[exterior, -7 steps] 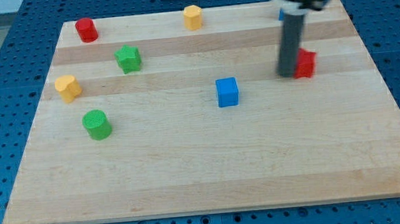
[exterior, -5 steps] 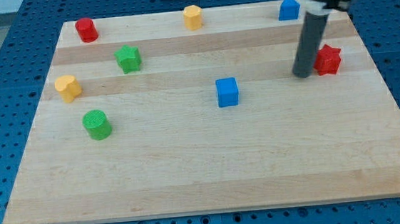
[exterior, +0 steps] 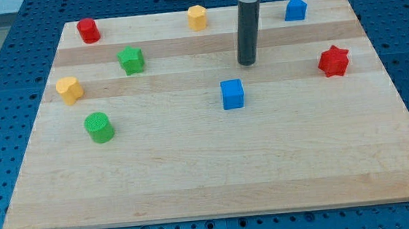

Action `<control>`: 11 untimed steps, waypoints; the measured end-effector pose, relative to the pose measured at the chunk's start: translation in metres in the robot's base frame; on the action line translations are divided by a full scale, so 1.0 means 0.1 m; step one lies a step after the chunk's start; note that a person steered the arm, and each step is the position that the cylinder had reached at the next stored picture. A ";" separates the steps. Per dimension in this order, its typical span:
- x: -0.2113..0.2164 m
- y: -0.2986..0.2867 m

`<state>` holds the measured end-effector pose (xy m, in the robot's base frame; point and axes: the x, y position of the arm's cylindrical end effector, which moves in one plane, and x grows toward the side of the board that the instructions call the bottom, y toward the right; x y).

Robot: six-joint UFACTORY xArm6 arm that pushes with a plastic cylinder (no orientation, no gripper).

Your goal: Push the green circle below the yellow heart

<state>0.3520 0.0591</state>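
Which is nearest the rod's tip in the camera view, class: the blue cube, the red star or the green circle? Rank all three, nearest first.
Measured from my tip:
1. Blue cube, just toward the view's bottom and slightly left.
2. Red star, off to the view's right.
3. Green circle, far to the view's left and lower.
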 end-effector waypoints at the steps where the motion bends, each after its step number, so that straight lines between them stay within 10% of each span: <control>1: -0.06 -0.19; 5: 1.09 -1.58; 7: 0.70 -1.80; 9: 1.51 -2.41; 11: 1.32 -2.44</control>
<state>0.4837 -0.1850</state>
